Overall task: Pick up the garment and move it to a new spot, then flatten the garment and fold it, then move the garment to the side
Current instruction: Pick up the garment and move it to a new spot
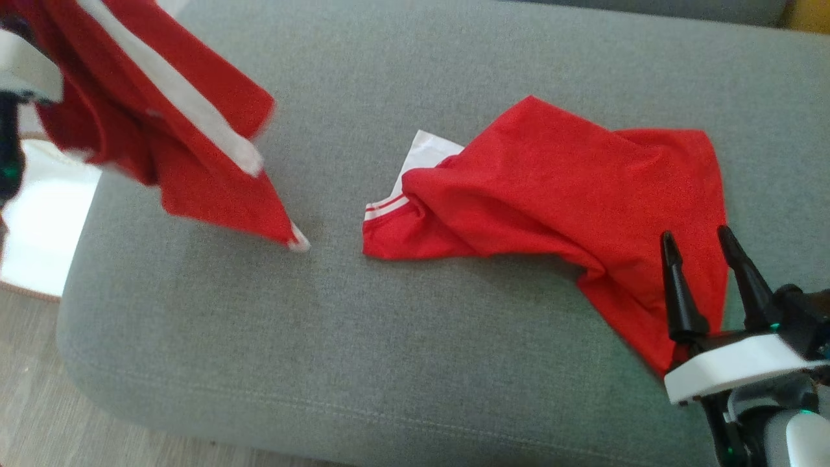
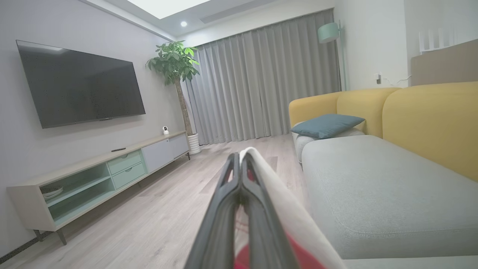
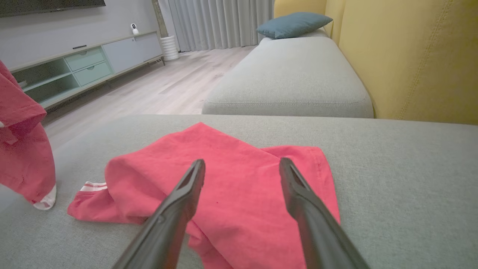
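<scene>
Left wrist view: left gripper (image 2: 239, 157) pinches the red-and-white garment (image 2: 291, 224).

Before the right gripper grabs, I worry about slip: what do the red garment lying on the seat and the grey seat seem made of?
Red garment: seemingly thin, soft knit, maybe cotton; matte, it slumps in loose folds. Grey seat: woven upholstery over padding, apparently; matte, fine speckled weave, stitched seam along its rounded edge.
</scene>
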Controlling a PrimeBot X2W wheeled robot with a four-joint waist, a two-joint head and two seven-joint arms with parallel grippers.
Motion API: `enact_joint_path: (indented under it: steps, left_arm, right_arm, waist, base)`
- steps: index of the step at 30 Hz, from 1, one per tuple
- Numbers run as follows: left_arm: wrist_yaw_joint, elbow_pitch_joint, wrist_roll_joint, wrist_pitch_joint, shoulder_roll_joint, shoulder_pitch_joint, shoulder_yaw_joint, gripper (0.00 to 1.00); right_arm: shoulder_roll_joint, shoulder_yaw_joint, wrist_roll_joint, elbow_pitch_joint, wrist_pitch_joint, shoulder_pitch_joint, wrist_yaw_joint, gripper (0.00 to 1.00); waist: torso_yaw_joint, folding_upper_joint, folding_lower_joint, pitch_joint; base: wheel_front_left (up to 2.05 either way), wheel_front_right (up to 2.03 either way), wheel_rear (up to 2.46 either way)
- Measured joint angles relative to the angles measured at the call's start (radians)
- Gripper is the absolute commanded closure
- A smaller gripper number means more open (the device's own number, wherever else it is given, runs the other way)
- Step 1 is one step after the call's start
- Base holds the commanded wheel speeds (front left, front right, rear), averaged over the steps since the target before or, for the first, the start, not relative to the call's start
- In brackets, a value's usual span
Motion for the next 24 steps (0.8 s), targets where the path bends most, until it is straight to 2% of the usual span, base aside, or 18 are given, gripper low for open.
enact_joint_path:
  steps: [5, 8, 9, 12, 19, 20, 21, 22, 24]
  left_arm:
    - [-0.030, 0.117, -0.001, -0.037, -0.012, -0.066, -0.004, 1.00]
    - [-0.054, 0.205, -0.021, -0.040, -0.058, -0.067, -0.014, 1.00]
    - [-0.069, 0.266, -0.049, -0.040, -0.101, -0.051, -0.026, 1.00]
    - [-0.105, 0.376, -0.075, -0.053, -0.154, -0.012, -0.046, 1.00]
    - [-0.161, 0.627, -0.142, -0.092, -0.221, 0.028, -0.033, 1.00]
    - [-0.165, 0.651, -0.145, -0.099, -0.227, 0.030, -0.032, 0.89]
    - [-0.169, 0.668, -0.145, -0.109, -0.232, 0.033, -0.031, 0.22]
    - [-0.172, 0.681, -0.142, -0.116, -0.235, 0.035, -0.031, 0.00]
    - [-0.170, 0.687, -0.133, -0.120, -0.243, 0.040, -0.028, 0.00]
  right_arm:
    - [-0.012, 0.002, -0.005, -0.028, 0.022, -0.010, 0.000, 0.00]
    - [-0.027, 0.003, -0.006, -0.045, 0.036, -0.034, 0.000, 0.00]
    - [-0.033, 0.005, -0.006, -0.057, 0.043, -0.051, 0.000, 0.00]
    - [-0.036, 0.011, -0.006, -0.067, 0.049, -0.068, 0.000, 0.00]
    - [-0.048, 0.019, -0.005, -0.075, 0.055, -0.106, 0.000, 0.00]
    - [-0.048, 0.020, -0.005, -0.074, 0.055, -0.107, 0.000, 0.00]
    - [-0.048, 0.019, -0.005, -0.072, 0.052, -0.106, 0.000, 0.00]
    - [-0.048, 0.018, -0.003, -0.069, 0.045, -0.106, 0.000, 0.00]
    - [-0.047, 0.017, -0.003, -0.061, 0.037, -0.106, 0.000, 0.00]
  waist:
    - [0.001, 0.0000, 0.0001, 0.049]
    - [0.000, 0.0000, 0.0001, 0.083]
    - [0.000, 0.0000, 0.0002, 0.106]
    - [-0.003, 0.0000, 0.0002, 0.140]
    - [-0.027, 0.0000, 0.0003, 0.193]
    - [-0.033, 0.0000, 0.0002, 0.196]
    - [-0.038, 0.0000, 0.0000, 0.197]
    - [-0.042, 0.0000, 0.0001, 0.195]
    - [-0.047, 0.0000, 0.0000, 0.184]
  base:
    - [0.00, 0.00, 0.00]
    - [0.00, 0.00, 0.00]
    - [0.00, 0.00, 0.00]
    - [0.00, 0.00, 0.00]
    - [0.00, 0.00, 0.00]
    - [0.00, 0.00, 0.00]
    - [0.00, 0.00, 0.00]
    - [0.00, 0.00, 0.00]
    - [0.00, 0.00, 0.00]
